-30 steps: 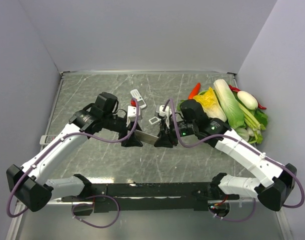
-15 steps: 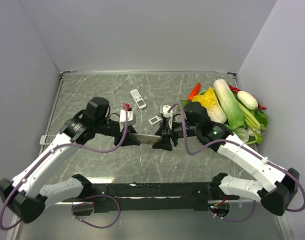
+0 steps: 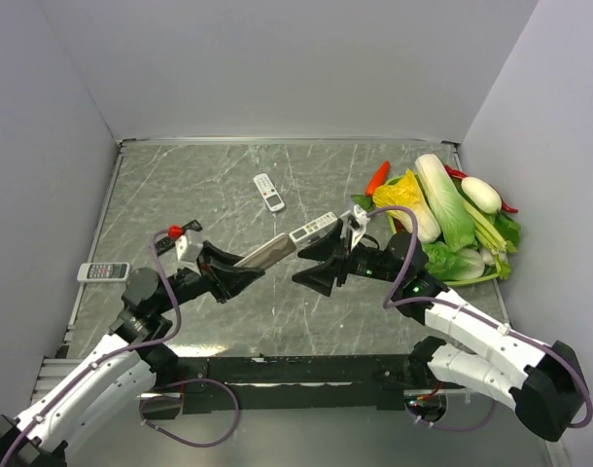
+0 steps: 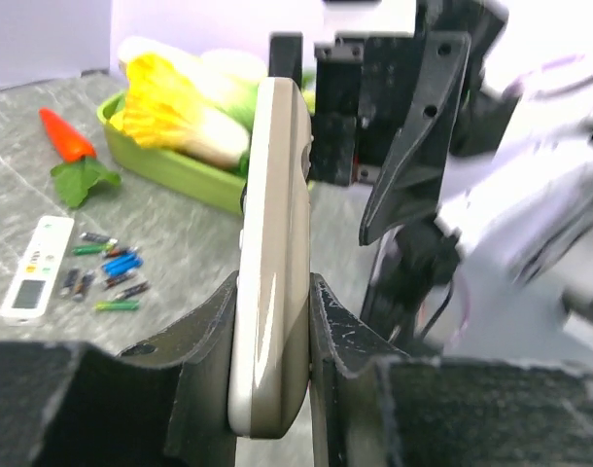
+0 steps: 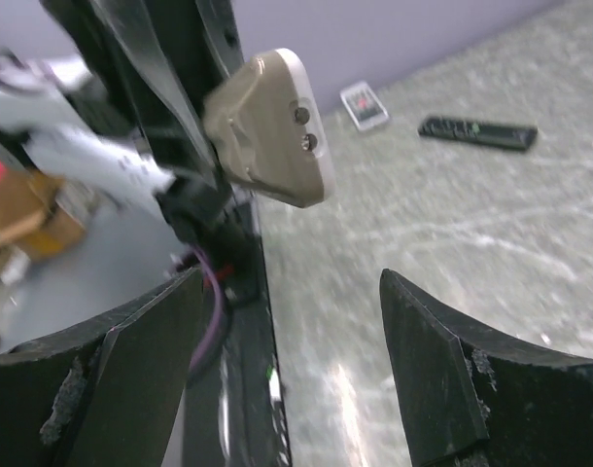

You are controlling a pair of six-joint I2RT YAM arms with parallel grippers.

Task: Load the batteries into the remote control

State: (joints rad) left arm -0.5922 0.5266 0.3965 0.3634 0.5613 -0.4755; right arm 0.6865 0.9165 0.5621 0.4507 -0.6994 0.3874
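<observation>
The left tool [image 4: 272,316] is clamped on the sides of the remote control [image 4: 272,185], holding it clear of the table [image 4: 180,255], probably to present it. Facing it, the right tool [image 5: 289,292] stands apart, empty. Beyond, the batteries [image 4: 110,275] lie loose beside a small white remote [image 4: 32,269].

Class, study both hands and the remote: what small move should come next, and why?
Probably the right hand should move in and close on the remote. It stands open and empty beside the remote, which the left hand clamps, so the remote is steadied, while the batteries lie loose on the table.
</observation>
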